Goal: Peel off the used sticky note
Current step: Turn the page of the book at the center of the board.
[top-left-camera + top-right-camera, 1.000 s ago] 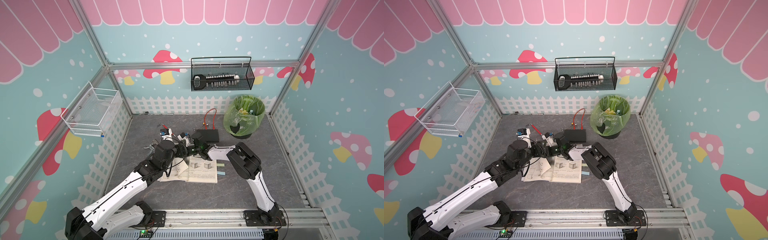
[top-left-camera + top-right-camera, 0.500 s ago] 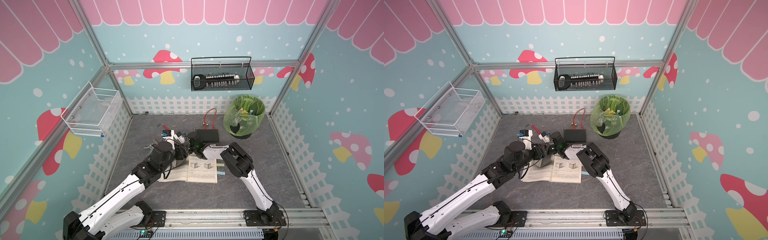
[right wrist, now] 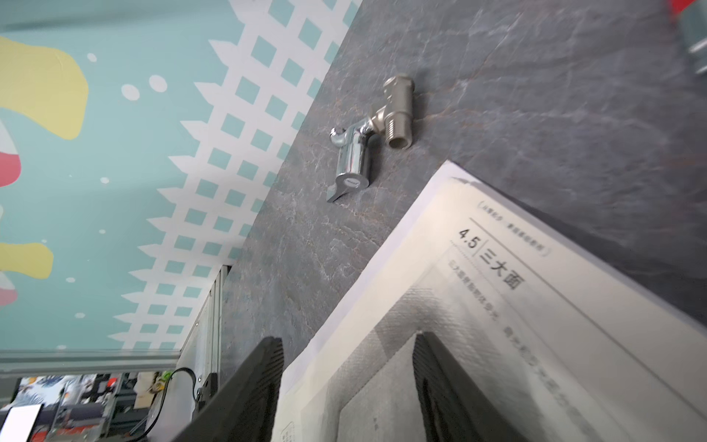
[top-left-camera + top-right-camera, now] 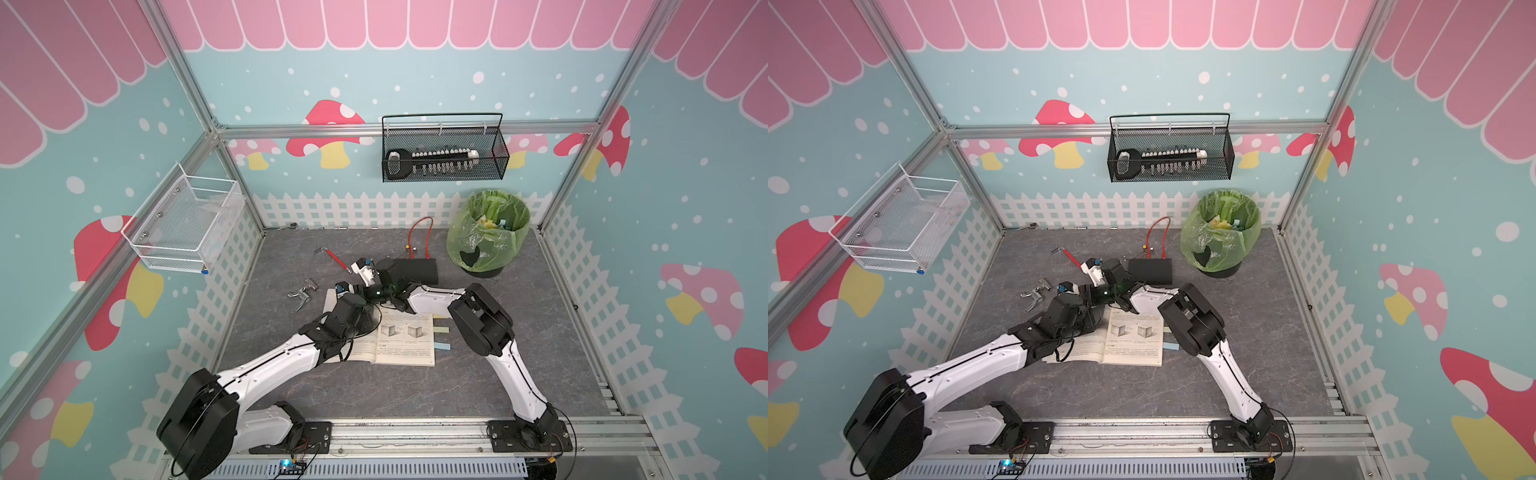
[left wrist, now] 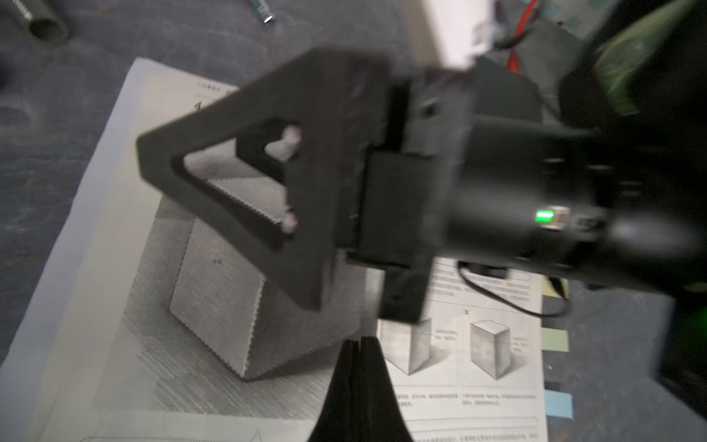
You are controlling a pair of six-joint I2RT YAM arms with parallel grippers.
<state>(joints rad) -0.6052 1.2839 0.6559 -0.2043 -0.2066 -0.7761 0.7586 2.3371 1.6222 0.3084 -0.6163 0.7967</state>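
Note:
An open book [image 4: 405,340] lies on the grey table. Small sticky notes poke out of its right edge: a pale green one [image 5: 554,340] [image 4: 441,330] and a blue one [image 5: 558,405] [image 4: 442,345]. Which one is the used sticky note I cannot tell. My left gripper [image 5: 359,342] is shut with nothing in it, low over the middle of the book. My right gripper [image 3: 348,367] is open above the far corner of the left page, with nothing between its fingers [image 5: 245,214]. Neither gripper touches a note. In both top views the two wrists crowd together over the left page.
A metal tap fitting [image 3: 367,149] [image 4: 302,293] lies left of the book. Behind the book are a black box [image 4: 411,270], a red cable [image 4: 419,237] and a red-handled tool [image 4: 334,258]. A green-lined bin [image 4: 486,237] stands at the back right.
My left gripper has gone from wide open to shut. It has come down lower over the book, and the right jaws have narrowed a little.

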